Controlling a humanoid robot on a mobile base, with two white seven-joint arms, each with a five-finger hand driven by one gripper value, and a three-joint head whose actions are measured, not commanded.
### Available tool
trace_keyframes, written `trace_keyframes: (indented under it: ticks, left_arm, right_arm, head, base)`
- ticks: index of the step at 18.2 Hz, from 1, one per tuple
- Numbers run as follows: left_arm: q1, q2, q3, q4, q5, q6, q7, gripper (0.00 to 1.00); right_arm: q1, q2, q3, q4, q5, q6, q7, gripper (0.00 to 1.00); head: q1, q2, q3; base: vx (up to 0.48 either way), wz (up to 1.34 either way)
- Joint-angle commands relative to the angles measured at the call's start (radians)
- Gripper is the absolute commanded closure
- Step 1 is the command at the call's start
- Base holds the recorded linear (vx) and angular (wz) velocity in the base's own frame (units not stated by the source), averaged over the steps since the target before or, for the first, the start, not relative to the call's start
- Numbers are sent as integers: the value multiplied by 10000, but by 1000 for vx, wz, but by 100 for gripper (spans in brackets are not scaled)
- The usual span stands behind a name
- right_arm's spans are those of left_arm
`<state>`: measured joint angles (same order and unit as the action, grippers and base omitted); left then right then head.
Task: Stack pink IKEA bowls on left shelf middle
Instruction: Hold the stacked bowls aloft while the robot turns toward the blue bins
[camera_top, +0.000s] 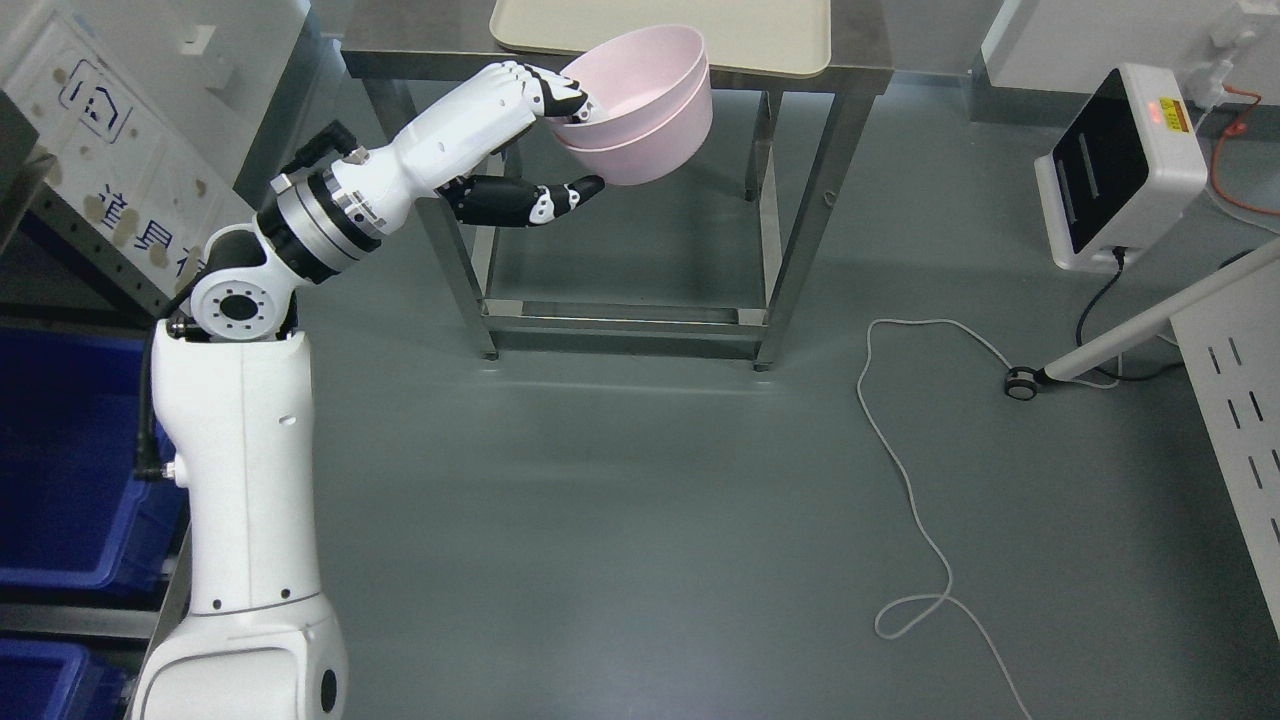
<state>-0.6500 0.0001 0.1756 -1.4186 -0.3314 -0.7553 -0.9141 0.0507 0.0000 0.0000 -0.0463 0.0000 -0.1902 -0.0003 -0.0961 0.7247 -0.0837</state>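
Two pink bowls (650, 105), nested one inside the other, hang in the air in front of a steel table (860, 75). My left hand (565, 140) is shut on them: its upper fingers hook over the near rim and the thumb presses under the lower bowl. The bowls tilt slightly toward the hand. My left arm rises from the lower left and bends toward the table. No right arm shows.
A cream tray (760, 35) lies on the steel table at the top. Blue bins (60, 480) sit on a shelf at the far left. A white cable (905, 480) loops over the grey floor. A white device (1125, 165) and a perforated panel (1240, 410) stand at the right.
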Motion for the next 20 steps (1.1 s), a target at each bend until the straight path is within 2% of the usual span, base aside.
trace_keyframes:
  ticks: [1,7,15,20]
  left_arm:
    - [11,174,361,28,0,37,-1,97]
    - [11,174,284,43,0,83,-1,97]
    - [-35,174,345,58,-15,129,-1,97]
    - [-81,174,345,58,-15,144,29,97]
  right_arm:
    - [14,-175,-92,3,77,45,34,0]
    - [14,-175,-92,3,77,45,34,0]
    - [14,-175,-107,3,77,45,34,0]
    - [14,-175,-107,3,77,45,34,0]
  head:
    - [0,0,0]
    - [0,0,0]
    - [0,0,0]
    - [0,0,0]
  base:
    - [-141,206]
    - [-128,201]
    - [-230,-323]
    - [-257,442]
